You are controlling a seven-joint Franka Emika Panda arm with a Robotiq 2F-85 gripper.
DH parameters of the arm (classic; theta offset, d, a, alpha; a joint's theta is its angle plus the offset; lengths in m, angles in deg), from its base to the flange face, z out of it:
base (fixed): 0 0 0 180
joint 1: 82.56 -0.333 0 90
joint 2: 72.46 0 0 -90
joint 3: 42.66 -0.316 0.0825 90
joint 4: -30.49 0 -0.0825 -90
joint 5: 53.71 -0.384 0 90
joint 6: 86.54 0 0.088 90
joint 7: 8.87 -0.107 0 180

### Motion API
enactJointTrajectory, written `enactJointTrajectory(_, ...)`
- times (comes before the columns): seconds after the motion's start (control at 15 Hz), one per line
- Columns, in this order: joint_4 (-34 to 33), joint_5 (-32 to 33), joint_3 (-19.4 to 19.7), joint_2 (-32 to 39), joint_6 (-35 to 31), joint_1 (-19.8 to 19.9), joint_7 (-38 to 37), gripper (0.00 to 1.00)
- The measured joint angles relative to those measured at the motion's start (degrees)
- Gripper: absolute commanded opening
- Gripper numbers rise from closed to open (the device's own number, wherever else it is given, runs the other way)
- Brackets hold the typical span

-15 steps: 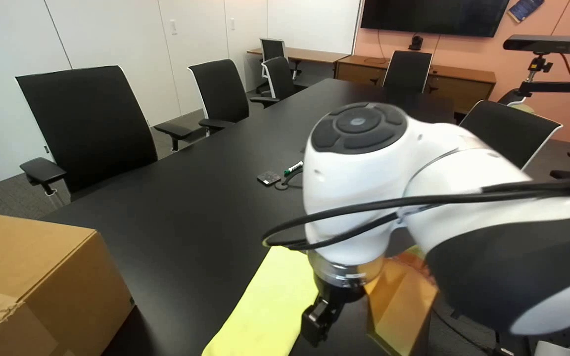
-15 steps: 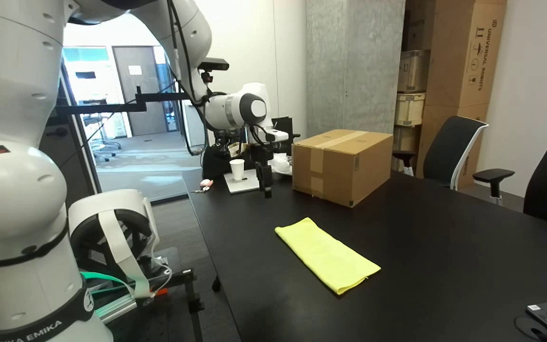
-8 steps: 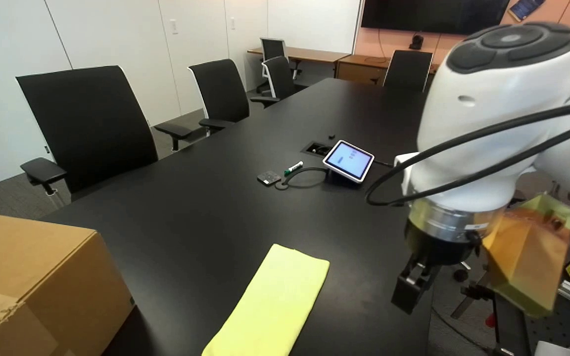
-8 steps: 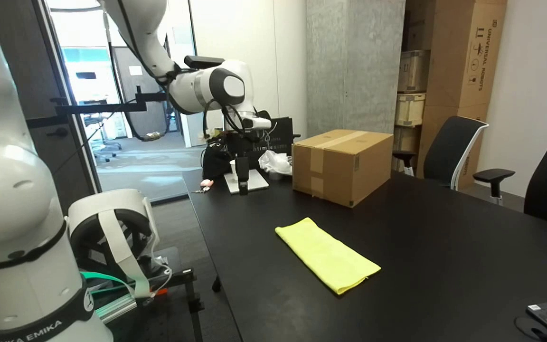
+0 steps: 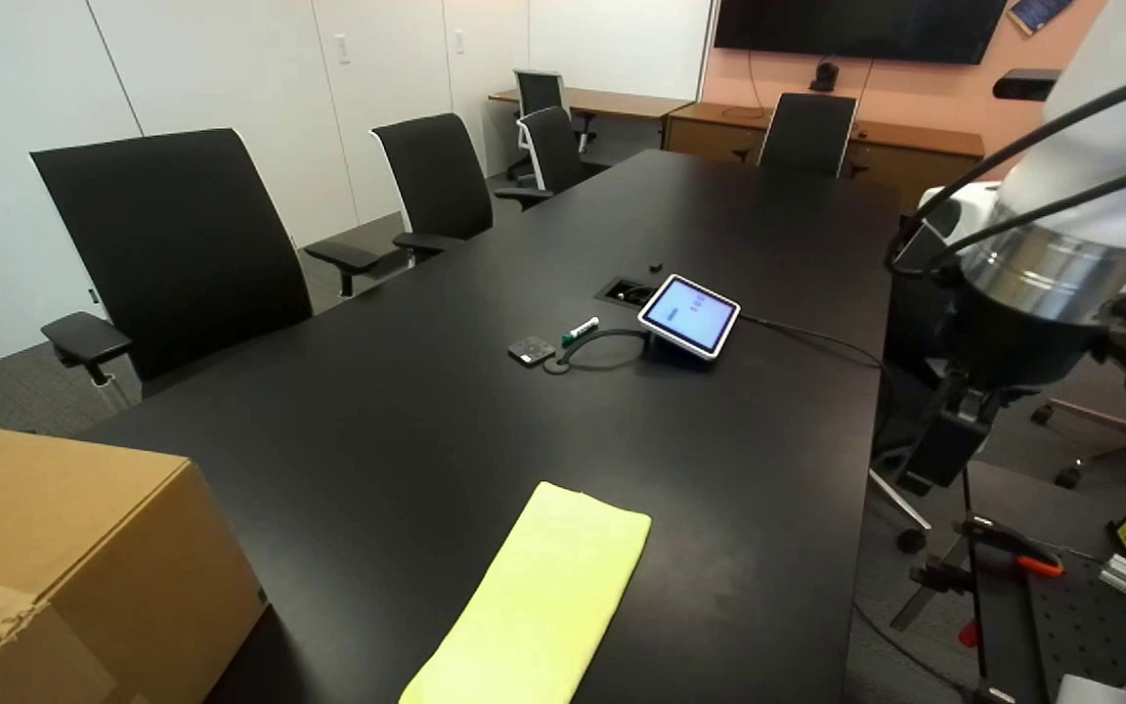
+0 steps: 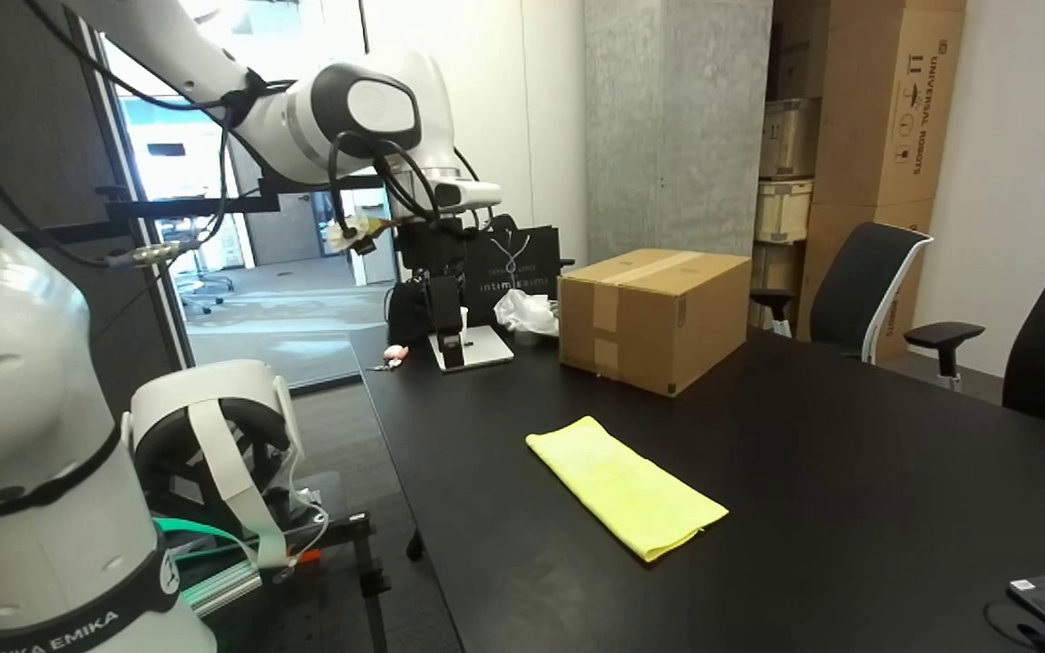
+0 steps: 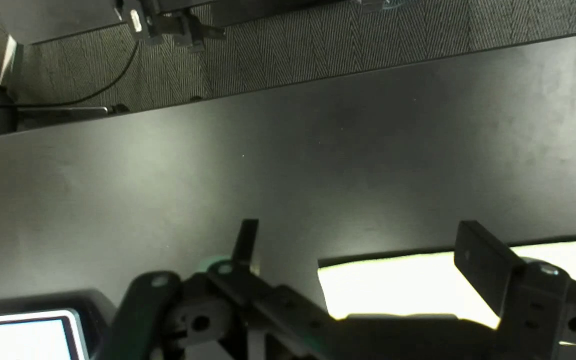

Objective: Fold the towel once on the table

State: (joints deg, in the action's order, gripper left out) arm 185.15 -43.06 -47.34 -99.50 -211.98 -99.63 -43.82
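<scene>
Drawn well away from the towel (image 6: 624, 488) with the gripper (image 7: 359, 230) over the last second, without any shift in its shape or place: probably a retreat, with the fold likely done and little left but to stay clear. Set wide in the wrist view, with a broad gap between fingers (image 7: 485, 270); holding nothing, touching nothing. Below the tool and off to one side, lying flat on the table (image 6: 813, 499) as a neat strip layered at one end: the towel. Farther from the tool, past the towel: a cardboard box (image 5: 94, 567).
</scene>
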Motion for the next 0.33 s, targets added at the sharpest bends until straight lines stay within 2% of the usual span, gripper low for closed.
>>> enactJointTrajectory(0.2,3.2,0.1,1.3,-6.3,0.0,0.0,2.7,1.0)
enactJointTrajectory(0.33,3.8,0.1,1.3,-7.3,0.0,0.0,2.9,1.0)
